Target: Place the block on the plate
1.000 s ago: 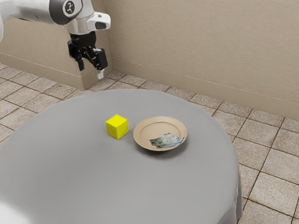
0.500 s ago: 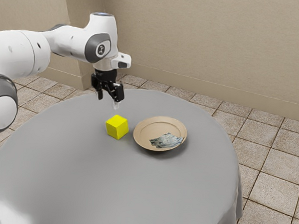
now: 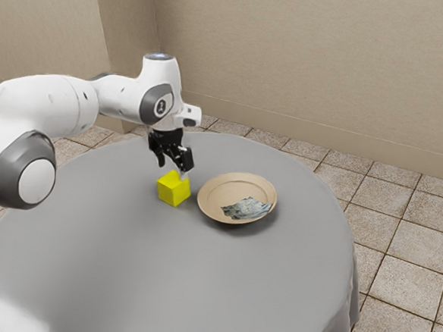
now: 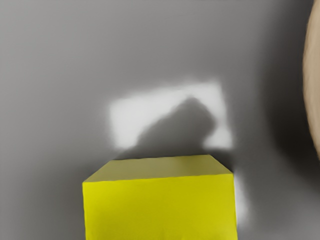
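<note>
Exterior view. One white, jointed robot arm [image 3: 51, 105], entering from the exterior view's left. One black two-finger gripper [image 3: 172, 170], pointing downward over the block; jaws released, standing apart, nothing clasped. One fingertip overlaps the block's upper edge from where I stand; whether it touches, I cannot tell. One bright yellow, smooth-faced cube block [image 3: 173, 189], resting on the table, just beside the plate and off it. One round, beige, shallow plate [image 3: 226, 190], bearing a mottled grey-blue patch [image 3: 247, 208]. One round table [image 3: 160, 276] under a smooth grey covering. Surroundings: plain beige wall [image 3: 304, 65], square pale floor tiles [image 3: 411, 286].

Wrist view. The yellow block, close under the hand, its top and one side face visible. Near it, on the grey surface, one pale patch of light [image 4: 125, 120] crossed by one dark shadow [image 4: 182, 122]. The plate's beige rim, curved, apart from the block.
</note>
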{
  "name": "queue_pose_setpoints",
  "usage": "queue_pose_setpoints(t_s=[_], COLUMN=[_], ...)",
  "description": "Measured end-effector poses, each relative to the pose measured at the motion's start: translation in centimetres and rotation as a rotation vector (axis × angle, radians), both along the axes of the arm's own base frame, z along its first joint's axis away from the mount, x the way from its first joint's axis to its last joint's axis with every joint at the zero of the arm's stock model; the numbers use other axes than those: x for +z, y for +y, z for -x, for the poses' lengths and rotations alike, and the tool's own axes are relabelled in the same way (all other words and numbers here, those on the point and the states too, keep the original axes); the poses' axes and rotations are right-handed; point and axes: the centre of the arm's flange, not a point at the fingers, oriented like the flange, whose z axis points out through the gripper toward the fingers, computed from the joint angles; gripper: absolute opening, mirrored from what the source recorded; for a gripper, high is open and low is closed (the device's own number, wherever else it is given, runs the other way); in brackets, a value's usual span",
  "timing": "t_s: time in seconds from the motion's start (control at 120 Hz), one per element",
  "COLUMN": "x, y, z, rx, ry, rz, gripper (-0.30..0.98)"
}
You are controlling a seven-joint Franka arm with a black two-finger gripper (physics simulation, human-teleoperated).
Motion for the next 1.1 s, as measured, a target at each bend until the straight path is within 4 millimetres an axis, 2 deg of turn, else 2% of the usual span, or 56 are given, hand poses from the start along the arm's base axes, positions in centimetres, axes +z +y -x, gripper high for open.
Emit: queue_pose_setpoints(t_s=[0.208,0.467,0.6,0.717,0.833,0.933,1.0,1.1], x=[-3.1,-5.1,-5.0,-4.8,-3.9,-2.1,-0.2,3.1], y=[0.3,0.3,0.3,0.3,0.3,-0.4,-1.6,-4.5], z=[0.1,0.2,0.2,0.1,0.1,0.1,0.3,0.6], rx=[-0.005,-0.008,-0.010,-0.012,-0.013,-0.023,-0.039,-0.078], ry=[0.021,0.040,0.036,0.031,0.019,0.003,-0.013,-0.040], rz=[0.002,0.008,0.009,0.007,0.006,0.006,0.006,0.008], gripper=[0.69,0.68,0.44,0.41,0.40,0.39,0.39,0.39])
